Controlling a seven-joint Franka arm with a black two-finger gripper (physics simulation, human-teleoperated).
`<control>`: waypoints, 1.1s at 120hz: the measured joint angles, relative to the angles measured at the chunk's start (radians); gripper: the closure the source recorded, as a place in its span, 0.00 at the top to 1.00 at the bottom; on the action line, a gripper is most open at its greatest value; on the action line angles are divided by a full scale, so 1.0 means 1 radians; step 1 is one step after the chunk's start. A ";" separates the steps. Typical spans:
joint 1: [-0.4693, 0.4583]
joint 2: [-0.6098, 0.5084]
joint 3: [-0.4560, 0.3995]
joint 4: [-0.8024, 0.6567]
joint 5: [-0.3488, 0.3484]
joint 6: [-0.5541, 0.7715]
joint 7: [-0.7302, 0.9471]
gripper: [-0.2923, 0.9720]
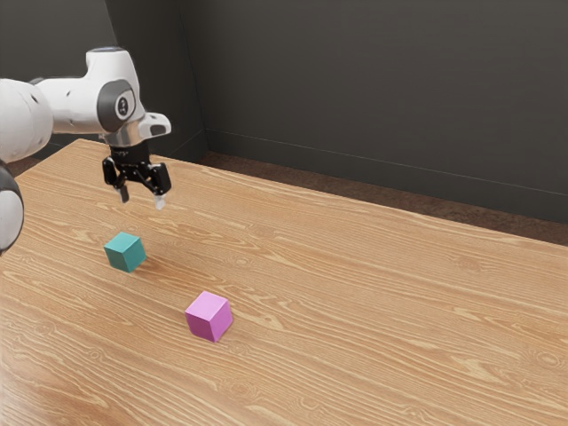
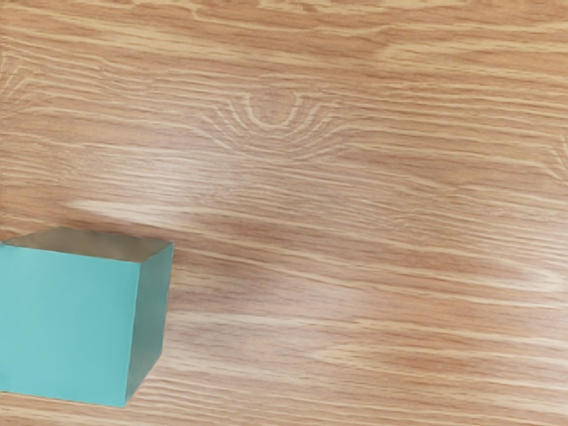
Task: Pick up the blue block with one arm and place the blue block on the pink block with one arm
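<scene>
In the exterior view the white arm (image 1: 62,102) is cut off by the exterior view's left edge, so its lower part cannot be seen, and the wooden desk (image 1: 382,293) runs out of the picture on three sides. The far faces of both blocks are turned away from the camera. I count one arm, one gripper (image 1: 142,199), one blue block (image 1: 125,251), which looks rather blue-green here, and one pink block (image 1: 209,316). The gripper hangs in the air above the desk with its two fingers (image 1: 123,189) spread apart, and there is nothing between them. The blue block stands on the desk below the gripper, a little toward the exterior view's left of it and nearer to the camera, and it does not touch the gripper. The pink block also stands on the desk, nearer to the camera again and toward the exterior view's right of the blue block; the two blocks are near but apart. In the wrist view one blue block (image 2: 75,324) appears on the desk (image 2: 355,177), and the edge of the picture cuts part of it off. One large bright face, one narrow darker face and a shaded top of it can be seen. It is not straight under the hand but off to one side, with bare wood grain under the middle of the hand.
</scene>
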 joint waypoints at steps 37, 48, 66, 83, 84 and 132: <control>0.079 0.126 0.001 0.054 -0.031 0.053 0.239 0.77; 0.095 0.149 0.000 0.062 -0.028 0.073 0.298 0.77; 0.131 0.168 -0.002 0.063 -0.024 0.102 0.382 0.77; 0.180 0.221 -0.022 0.098 -0.028 0.117 0.444 0.77; 0.181 0.223 -0.025 0.100 -0.028 0.118 0.447 0.77; 0.182 0.166 -0.066 -0.010 -0.030 0.173 0.517 0.77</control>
